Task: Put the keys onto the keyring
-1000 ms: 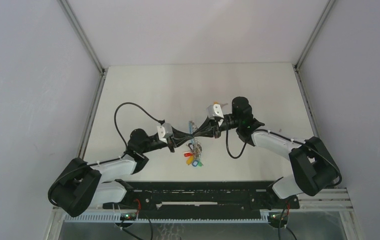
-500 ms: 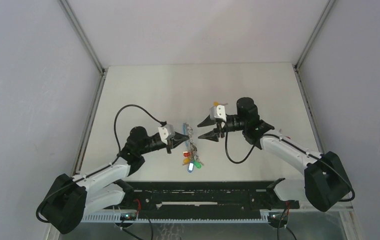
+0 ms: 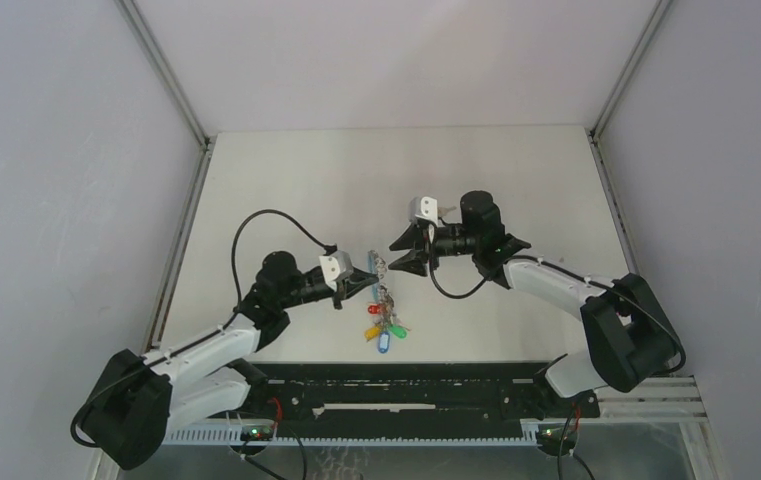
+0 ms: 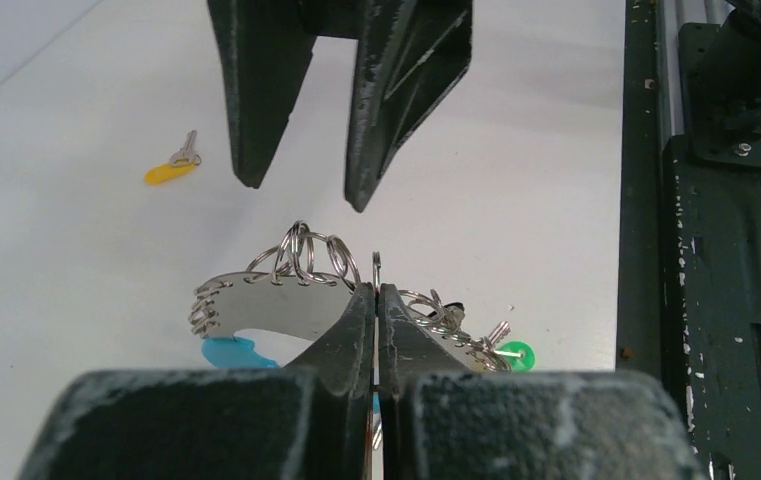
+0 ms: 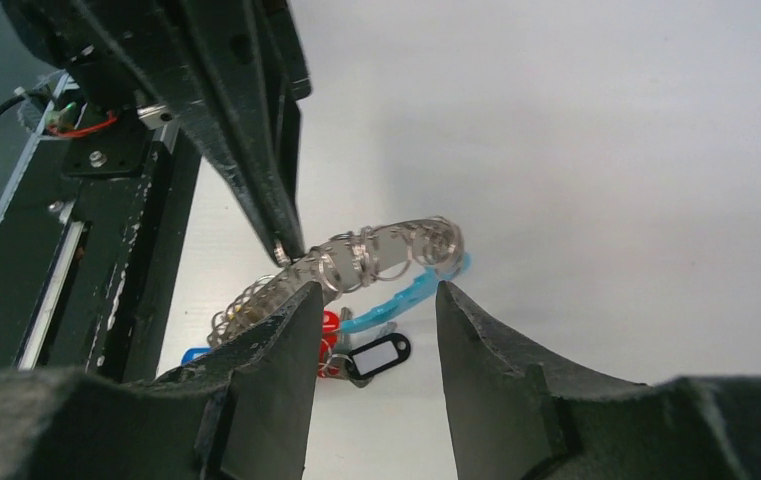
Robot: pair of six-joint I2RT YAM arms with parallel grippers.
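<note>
Keyring (image 4: 256,305) clamped by left gripper (image 4: 376,290); right gripper (image 3: 396,257) moved closer.
Left fingers are pressed fully together on the ring's metal band, near table centre. Right fingers are part open, nothing held, shifted left since 0.5 s ago, now just beside the ring. 1 yellow-tagged key (image 4: 171,170) lies apart on the table.

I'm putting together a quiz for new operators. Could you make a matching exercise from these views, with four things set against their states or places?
Things:
1. left gripper
2. right gripper
3. keyring
4. yellow-tagged key

States or places:
A. lies alone on the table
B. open, facing the ring
C. held up by one gripper
D. shut

Pairs: 1-D, 2-B, 3-C, 4-A
</note>
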